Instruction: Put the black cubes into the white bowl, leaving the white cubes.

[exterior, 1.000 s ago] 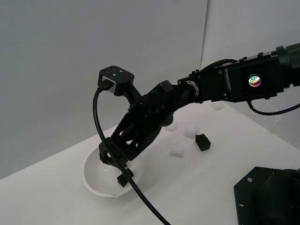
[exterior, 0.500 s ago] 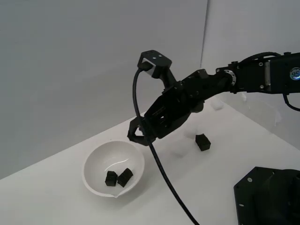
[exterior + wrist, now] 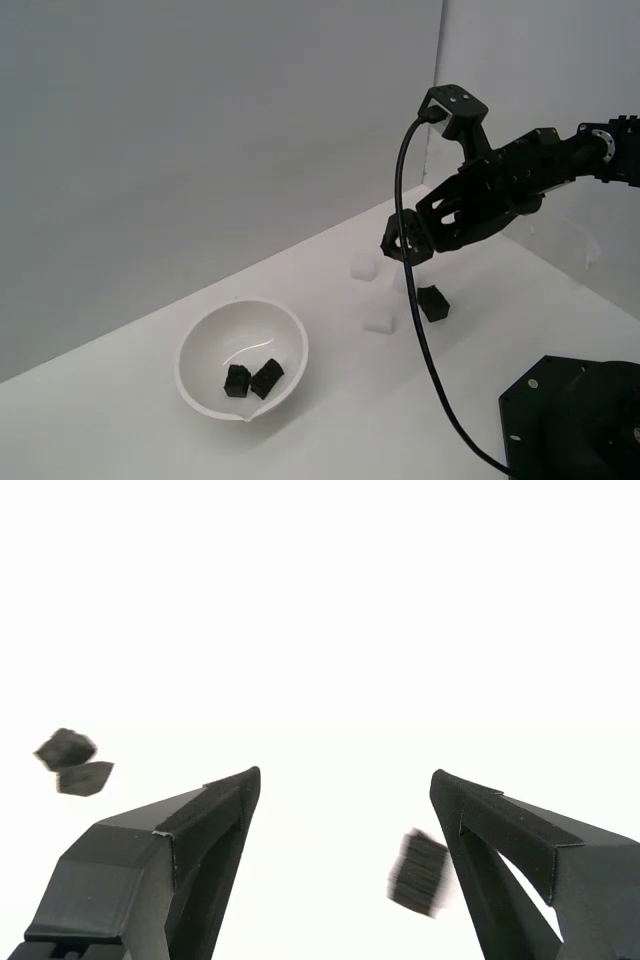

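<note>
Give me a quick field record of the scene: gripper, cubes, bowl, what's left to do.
gripper: gripper open, empty, in the air just above the loose black cube
white bowl: white bowl upright, toward the exterior view's left
black cubes in bowl: two black cubes, side by side on the bottom
black cube outside: loose black cube on the table, toward the exterior view's right
white cubes: two clearly seen, on the table
remaining: one black cube not yet in the bowl

two cubes (image 3: 252,379) in bowl (image 3: 205,336) | third cube (image 3: 432,302) outside, exterior view's right
</note>
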You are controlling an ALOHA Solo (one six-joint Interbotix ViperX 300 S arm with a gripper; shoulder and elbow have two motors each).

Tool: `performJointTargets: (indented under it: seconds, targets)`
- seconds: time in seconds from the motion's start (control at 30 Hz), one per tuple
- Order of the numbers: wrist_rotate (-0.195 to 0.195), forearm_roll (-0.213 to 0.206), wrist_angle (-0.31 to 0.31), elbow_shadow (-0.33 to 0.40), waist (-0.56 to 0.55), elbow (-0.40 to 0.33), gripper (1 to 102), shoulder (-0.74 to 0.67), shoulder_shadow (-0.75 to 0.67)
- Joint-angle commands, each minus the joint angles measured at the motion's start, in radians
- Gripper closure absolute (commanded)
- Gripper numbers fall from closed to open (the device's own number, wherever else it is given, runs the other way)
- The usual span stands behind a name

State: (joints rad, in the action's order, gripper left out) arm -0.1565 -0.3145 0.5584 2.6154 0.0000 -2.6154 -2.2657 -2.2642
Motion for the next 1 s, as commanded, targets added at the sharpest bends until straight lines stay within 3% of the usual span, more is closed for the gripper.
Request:
performJointTargets:
  seconds: [0.0,0.13,0.97]
  targets:
    - [-0.017,0.017,0.037,0.009,0.054,-0.011,5,-0.025,-0.025]
    - [-0.017,0.034,0.072,0.029,0.106,-0.028,5,-0.026,-0.026]
    - [-0.021,0.037,0.071,-0.002,0.117,-0.003,5,0.209,0.209]
